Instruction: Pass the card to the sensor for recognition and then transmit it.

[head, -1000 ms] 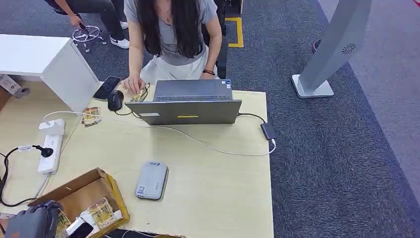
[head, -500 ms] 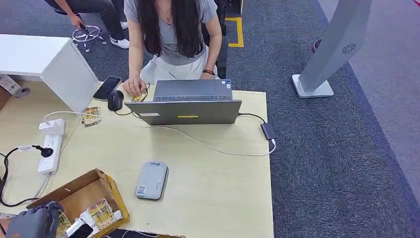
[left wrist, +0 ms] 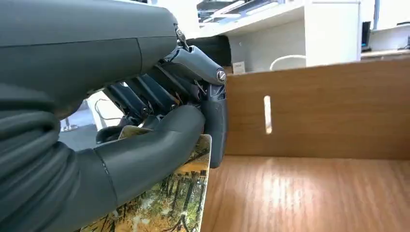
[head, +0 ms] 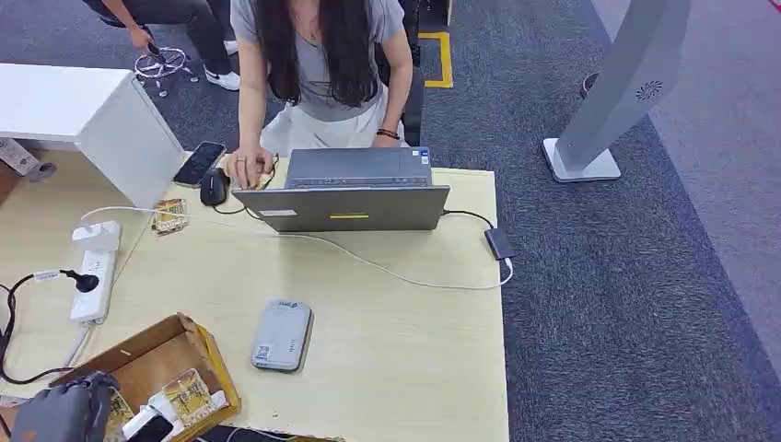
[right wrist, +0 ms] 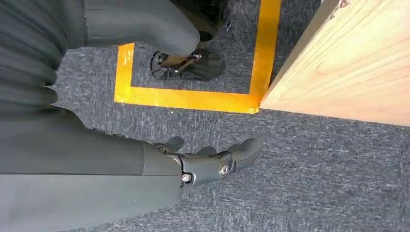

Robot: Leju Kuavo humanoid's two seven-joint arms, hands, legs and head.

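Cardboard box [head: 147,354] sits at the lower left of the head view, on the pale wood table [head: 396,350]. Left hand [head: 64,412] is down in the box at the lower-left corner, over picture cards [head: 191,393]. Grey sensor [head: 282,334] lies flat just right of the box, lower centre, apart from it. Laptop [head: 355,193] stands at upper centre with a person [head: 318,64] behind it, their hand by a mouse [head: 215,186] and phone [head: 199,163]. White power strip [head: 95,276] at far left. White cable [head: 396,274] runs across mid-table to a small adapter [head: 498,243] at the right edge.

Left wrist view: left hand [left wrist: 159,130] takes the left half of the frame, thumb [left wrist: 150,154] pressed on top of the card [left wrist: 169,203], dark fingers [left wrist: 215,121] curled down over its edge. Card looks pinched, forest print showing at lower centre. Box wall [left wrist: 329,111] with a slot fills the right, box floor [left wrist: 300,193] below.

Right wrist view: right hand [right wrist: 208,162] at centre, fingers [right wrist: 244,150] loosely extended and apart, holding nothing, over grey carpet [right wrist: 314,183]. Yellow tape [right wrist: 193,99] marks an angle at upper centre. Table edge [right wrist: 348,63] at upper right.
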